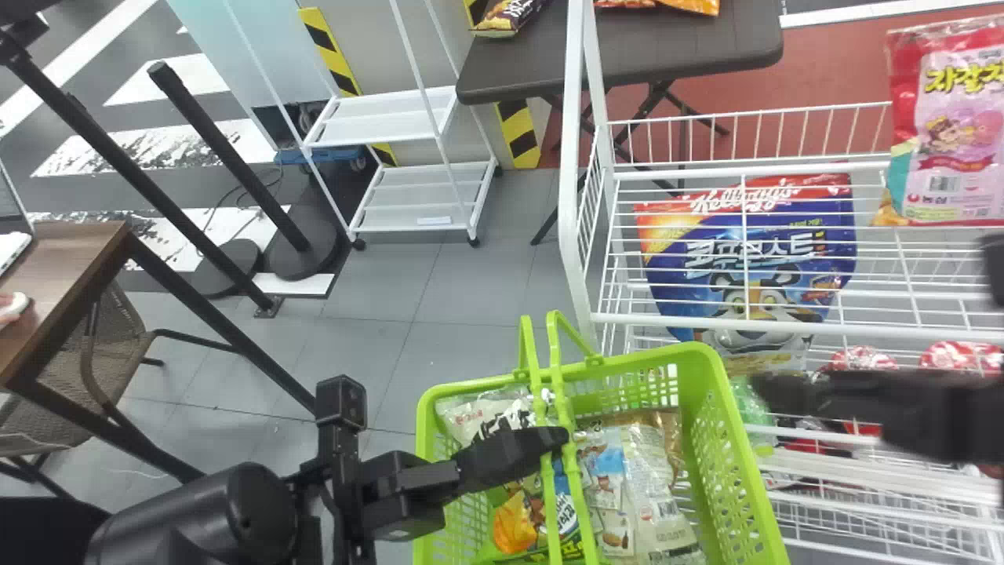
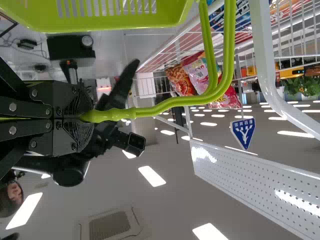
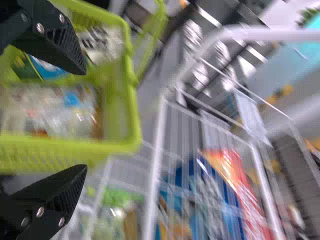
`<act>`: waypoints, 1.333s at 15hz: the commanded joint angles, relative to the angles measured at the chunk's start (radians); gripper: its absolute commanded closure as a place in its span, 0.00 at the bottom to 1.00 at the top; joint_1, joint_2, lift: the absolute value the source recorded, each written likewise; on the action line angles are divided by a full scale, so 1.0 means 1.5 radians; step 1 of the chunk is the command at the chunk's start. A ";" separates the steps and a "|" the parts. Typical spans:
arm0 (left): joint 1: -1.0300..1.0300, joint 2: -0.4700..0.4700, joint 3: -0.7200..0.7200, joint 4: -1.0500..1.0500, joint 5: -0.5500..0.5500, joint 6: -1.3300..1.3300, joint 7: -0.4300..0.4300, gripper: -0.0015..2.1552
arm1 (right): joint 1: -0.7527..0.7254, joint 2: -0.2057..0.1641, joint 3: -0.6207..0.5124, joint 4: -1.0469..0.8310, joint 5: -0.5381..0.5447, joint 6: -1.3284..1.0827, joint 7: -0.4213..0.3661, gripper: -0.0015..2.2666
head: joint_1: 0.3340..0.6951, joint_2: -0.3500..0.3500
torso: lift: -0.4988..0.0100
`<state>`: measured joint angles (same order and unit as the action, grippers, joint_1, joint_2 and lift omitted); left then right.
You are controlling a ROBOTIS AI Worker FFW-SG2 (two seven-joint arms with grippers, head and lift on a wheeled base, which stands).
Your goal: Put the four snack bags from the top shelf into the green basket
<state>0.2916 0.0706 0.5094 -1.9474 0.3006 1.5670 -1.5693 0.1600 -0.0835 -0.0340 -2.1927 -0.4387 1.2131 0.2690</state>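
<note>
Our left end effector (image 1: 549, 438) is closed on the handles (image 1: 576, 502) of the green basket (image 1: 706, 357), at the near left corner of the wire rack (image 1: 576, 180). Inside the basket we see a white bag (image 1: 471, 412), a green-and-orange bag (image 1: 518, 526) and a pale, see-through bag (image 1: 663, 502); they overlap, so we cannot settle the count. The right end effector (image 3: 85, 119) is wide and empty, by the basket's right side. We judge that the pink bag (image 1: 953, 133), far right on the rack, is wanted next. To take it well, we should lift clear of the rim, come over the rack's front rail, pinch the upper part of the bag without crushing the contents, and raise it fully before swinging back. The left hold should stay firm, since a bag snagging the handles could tip the basket. The left wrist view gives us an orange-red bag (image 2: 180, 80) beside the pink one, where the head view's edge cuts in; the head view, in turn, lays out the basket's contents and the blue bag (image 1: 753, 263) behind the wires, whose tier we cannot tell.
</note>
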 commanded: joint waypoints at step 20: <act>0.005 0.002 0.006 0.010 0.002 0.003 -0.008 0.99 | -0.272 0.005 -0.035 0.515 0.246 -0.529 -0.014 0.99 | 1.00 0.40 | 0.98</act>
<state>0.2979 0.0721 0.5182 -1.9330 0.3038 1.5671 -1.5693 -0.2666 -0.0770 -0.0834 -1.3971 -0.0656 0.4322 0.2479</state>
